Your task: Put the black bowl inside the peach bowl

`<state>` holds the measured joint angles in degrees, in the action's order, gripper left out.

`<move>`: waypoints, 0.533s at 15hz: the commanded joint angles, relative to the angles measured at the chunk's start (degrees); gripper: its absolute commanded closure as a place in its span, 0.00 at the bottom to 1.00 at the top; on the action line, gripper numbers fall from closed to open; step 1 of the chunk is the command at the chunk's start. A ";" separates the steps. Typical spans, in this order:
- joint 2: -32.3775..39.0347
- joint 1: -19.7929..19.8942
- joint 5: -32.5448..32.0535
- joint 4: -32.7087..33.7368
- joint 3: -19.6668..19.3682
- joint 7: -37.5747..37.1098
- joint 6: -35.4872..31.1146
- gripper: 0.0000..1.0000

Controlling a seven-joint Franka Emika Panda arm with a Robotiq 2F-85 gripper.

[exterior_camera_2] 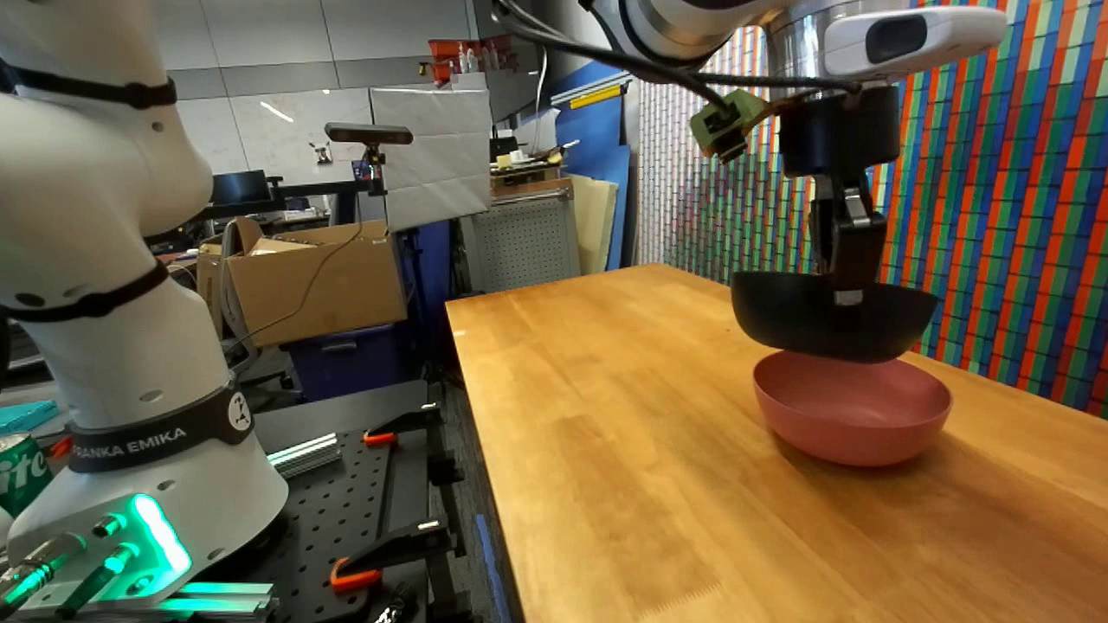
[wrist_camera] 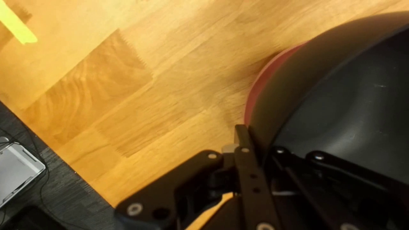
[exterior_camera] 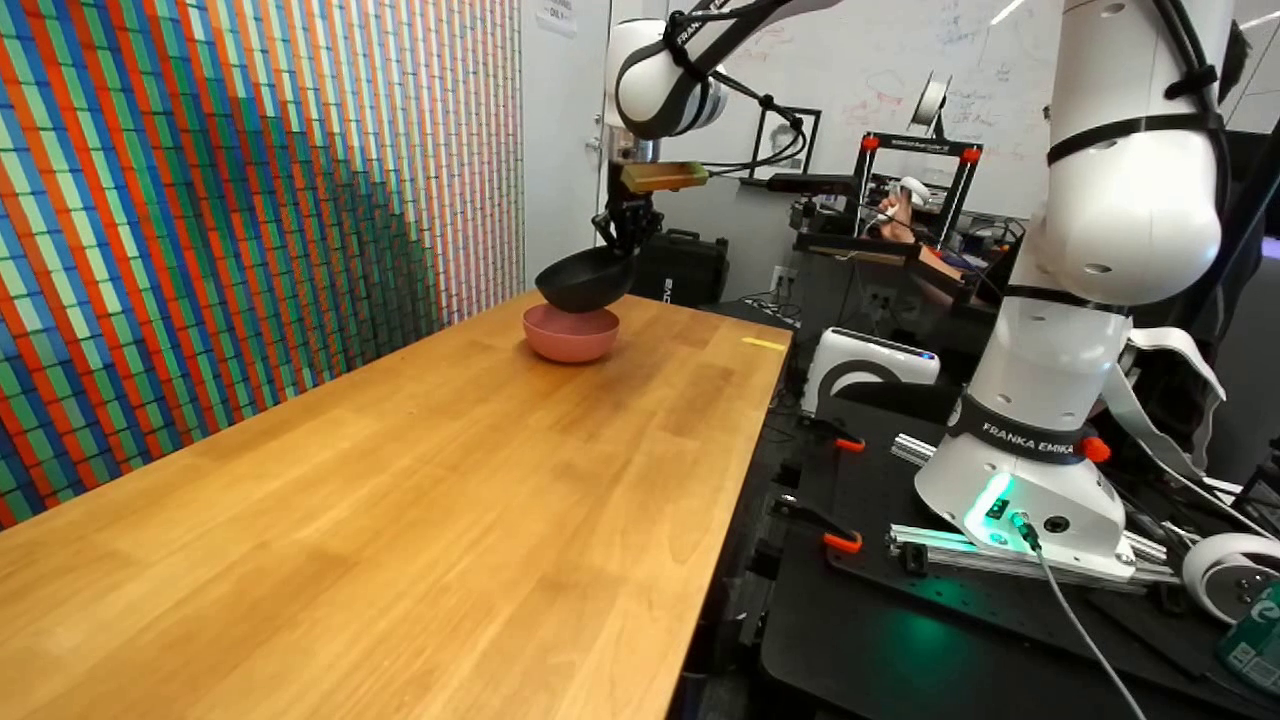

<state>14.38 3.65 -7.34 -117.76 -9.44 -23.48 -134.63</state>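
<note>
Pointing down, the pincer [wrist_camera: 261, 148] is clamped on the side of the black bowl [exterior_camera_2: 814, 329], one finger [wrist_camera: 244, 139] outside it and the other inside. That bowl hangs right above the peach bowl [exterior_camera_2: 853, 424], overlapping it in every view; whether the two touch, I cannot tell. Its mouth faces up with a lean: in an exterior view the rim [exterior_camera_2: 779, 276] drops toward picture right. Being round, it is about as broad one way as another, so the tilt alone gives it a direction. Below, the peach bowl sits upright on the bench [exterior_camera_2: 589, 450], mouth upward. A multicoloured wall [exterior_camera_2: 995, 199] runs along the bench's side, and a short yellow strip [exterior_camera: 763, 343] lies on the bench near the opposite edge. Beyond that edge the white arm [exterior_camera: 1060, 350] rises from a base [exterior_camera: 1030, 490] lit green.
</note>
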 commanded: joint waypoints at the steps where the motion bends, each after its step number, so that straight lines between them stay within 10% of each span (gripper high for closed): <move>1: -2.11 0.46 1.20 -3.40 -0.09 0.52 -5.40 0.96; 8: -1.61 -0.52 1.11 -7.80 -0.39 -1.79 -15.16 0.91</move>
<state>14.33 3.66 -7.30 -123.07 -9.51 -24.38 -146.88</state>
